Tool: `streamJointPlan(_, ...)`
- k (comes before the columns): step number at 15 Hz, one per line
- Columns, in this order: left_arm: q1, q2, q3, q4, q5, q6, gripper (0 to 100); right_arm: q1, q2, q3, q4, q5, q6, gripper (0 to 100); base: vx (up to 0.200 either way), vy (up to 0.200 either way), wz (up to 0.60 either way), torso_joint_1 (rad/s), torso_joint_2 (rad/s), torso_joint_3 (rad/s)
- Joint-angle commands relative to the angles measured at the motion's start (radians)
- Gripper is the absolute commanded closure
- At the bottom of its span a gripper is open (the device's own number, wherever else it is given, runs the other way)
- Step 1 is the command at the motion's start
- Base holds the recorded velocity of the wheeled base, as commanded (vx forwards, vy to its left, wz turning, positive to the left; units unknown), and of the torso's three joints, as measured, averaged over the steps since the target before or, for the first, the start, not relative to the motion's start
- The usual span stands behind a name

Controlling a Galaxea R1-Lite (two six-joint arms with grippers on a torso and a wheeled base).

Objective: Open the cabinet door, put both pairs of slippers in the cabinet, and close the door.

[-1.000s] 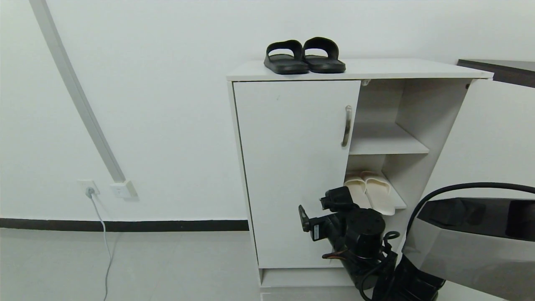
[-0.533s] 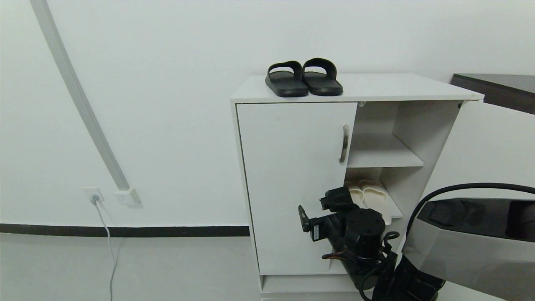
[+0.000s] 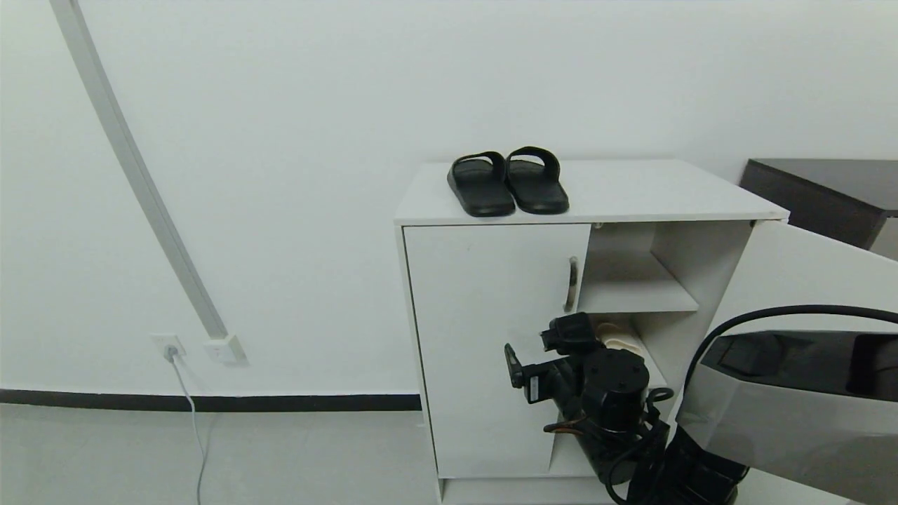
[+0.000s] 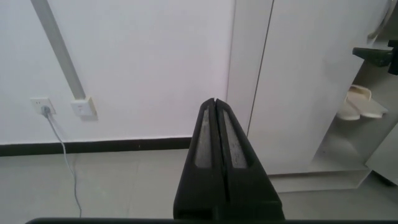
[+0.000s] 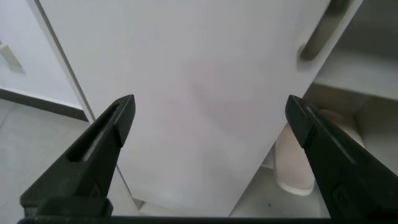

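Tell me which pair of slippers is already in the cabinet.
The cream pair, inside the open compartment; the black pair sits on top of the cabinet.

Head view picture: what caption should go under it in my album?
Black slippers sit on top of the white cabinet, cream slippers inside, right door open.

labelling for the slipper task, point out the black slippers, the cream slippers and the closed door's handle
black slippers (image 3: 508, 188), head view, where the pair meets
cream slippers (image 4: 362, 104), left wrist view, upper surface
door handle (image 3: 572, 284), head view, mid bar
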Motion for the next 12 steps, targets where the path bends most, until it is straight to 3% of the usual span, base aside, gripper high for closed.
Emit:
streamJointPlan(1, 0.001, 0.001, 0.000, 0.000, 0.000, 0.000, 100, -0.001, 0.001, 0.006, -0.002, -0.001, -0.001, 0, 0.000, 0.000, 0.00, 0.163, -0.49, -0.330)
streamJointPlan(12, -0.001, 0.001, 0.000, 0.000, 0.000, 0.000, 100, -0.009, 0.001, 0.009, -0.003, -0.001, -0.001, 0, 0.000, 0.000, 0.00, 0.199, -0.51, -0.318)
